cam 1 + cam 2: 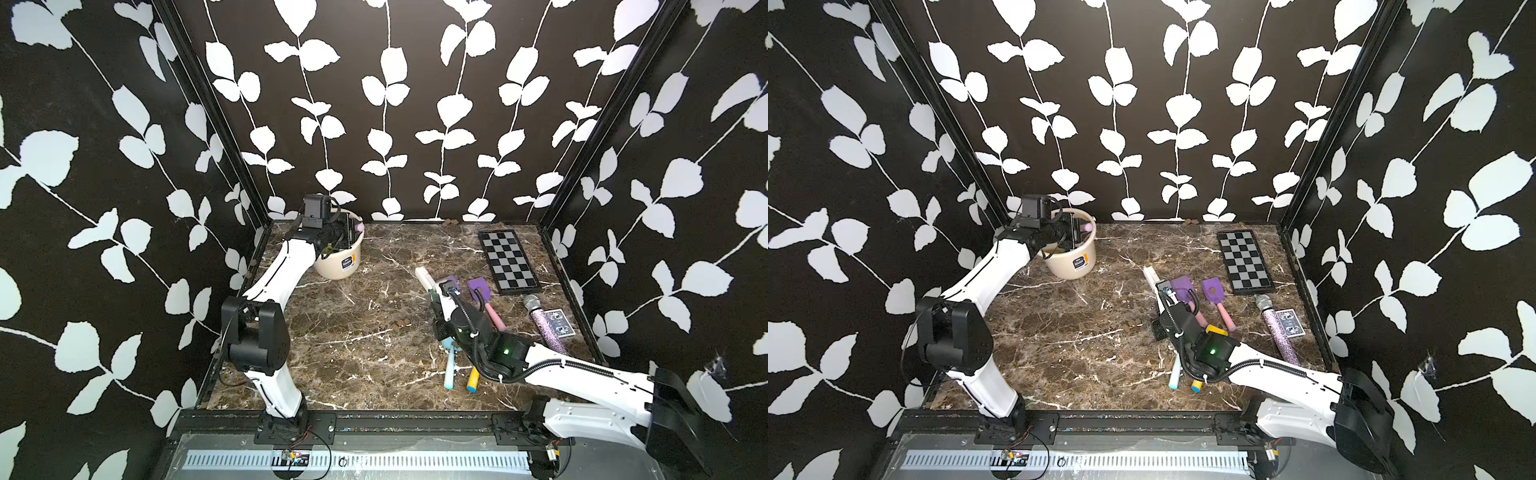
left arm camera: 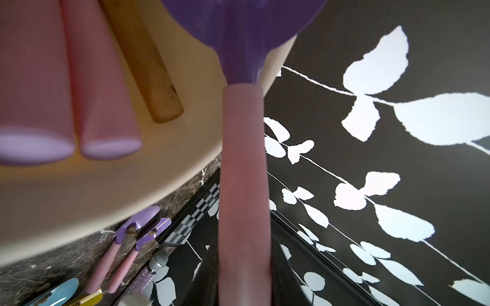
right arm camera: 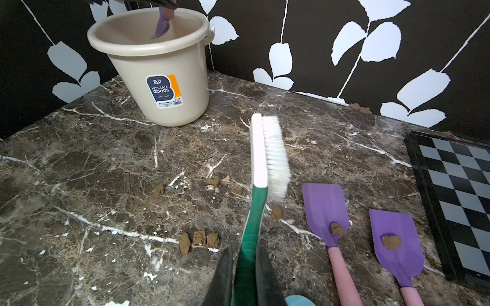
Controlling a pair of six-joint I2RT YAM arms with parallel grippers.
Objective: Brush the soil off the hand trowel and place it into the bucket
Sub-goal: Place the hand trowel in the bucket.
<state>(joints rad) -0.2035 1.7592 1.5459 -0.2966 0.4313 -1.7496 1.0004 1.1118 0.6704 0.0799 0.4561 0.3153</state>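
The left hand (image 1: 1077, 232) clamped the pink handle of a purple trowel (image 2: 242, 127), blade down inside the bucket (image 3: 124, 76) at the surface's (image 3: 79, 172) far-left corner; placing looked nearly done, needing only a release. The right hand (image 3: 245, 267) gripped the brush (image 3: 261, 159), beside 2 trowels (image 3: 324, 209) carrying soil (image 3: 338, 229).

Both top views hang high at my front edge, looking down and forward over my two bases onto the whole brown marble tabletop (image 1: 353, 340) and the leaf-patterned back wall (image 1: 395, 104); they differ only by a slight sideways shift. My left wrist camera sits very close, sighting along the pink-handled purple plastic trowel (image 2: 244, 172) into and across the round cream plastic bucket (image 2: 106, 212), towards the black-and-grey chequered board (image 2: 191, 225). My right wrist camera rides low over the tabletop, sighting along the green-handled white-bristled brush (image 3: 267, 159) at the same bucket and board from farther off. All four share bucket and board.
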